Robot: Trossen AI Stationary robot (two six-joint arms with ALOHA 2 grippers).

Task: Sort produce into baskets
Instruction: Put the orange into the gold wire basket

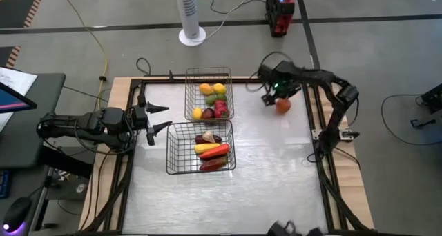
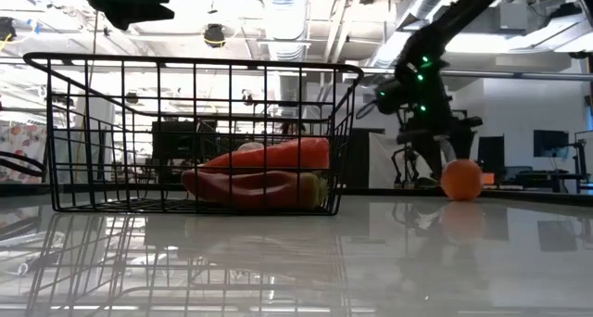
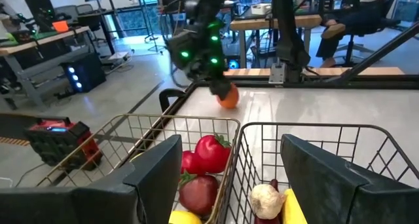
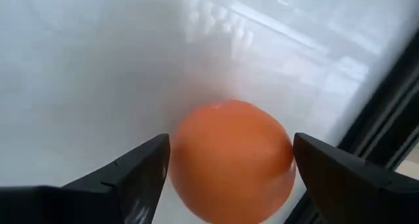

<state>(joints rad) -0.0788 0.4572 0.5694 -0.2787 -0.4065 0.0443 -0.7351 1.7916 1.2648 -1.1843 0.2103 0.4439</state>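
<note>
A round orange fruit (image 1: 283,106) is held just over the table near the far right; it also shows in the low view (image 2: 460,180). My right gripper (image 1: 280,100) is closed on it, and its two fingers stand on either side of the fruit (image 4: 229,162). They touch it. The silvery basket (image 1: 189,91) holds round yellow, green and red pieces. The darker basket (image 1: 173,150) in front of it holds long red and yellow pieces and a pale bulb. My left gripper (image 1: 164,117) is open and empty, left of the baskets, and it also shows in the left wrist view (image 3: 232,152).
The dark table frame rail (image 1: 314,119) runs close by the orange fruit on its right. Bare table lies between the baskets and the right rail and toward the near edge. A white fan base (image 1: 192,34) and a red device (image 1: 280,12) stand on the floor beyond the table.
</note>
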